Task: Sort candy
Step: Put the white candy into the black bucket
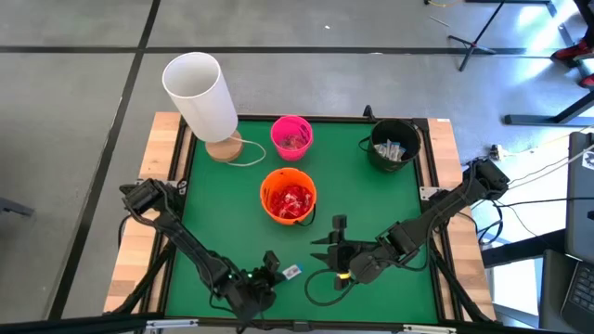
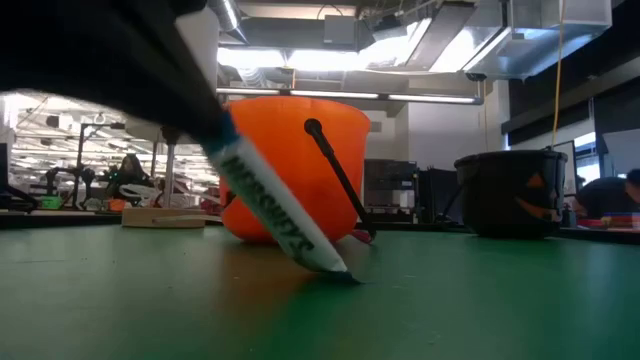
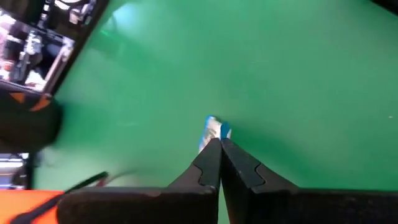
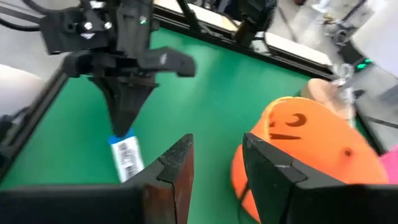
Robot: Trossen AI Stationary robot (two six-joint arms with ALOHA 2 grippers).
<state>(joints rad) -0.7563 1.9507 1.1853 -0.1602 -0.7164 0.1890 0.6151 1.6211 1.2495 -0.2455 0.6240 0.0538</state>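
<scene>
I see my left gripper [image 1: 278, 269] with fingers closed on the blue-white candy [image 1: 291, 272] at the surface's near edge, its long axis tilted, the orange bucket [image 1: 289, 197] at twelve o'clock.

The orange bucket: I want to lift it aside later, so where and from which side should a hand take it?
Probably by the rim of the orange bucket, from straight above: it stands upright and open-topped, while its thin black handle slants down and out from the wall, hard to pinch.

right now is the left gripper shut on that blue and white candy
Yes. The left gripper is pinched shut on the candy, its end touching the table.
</scene>
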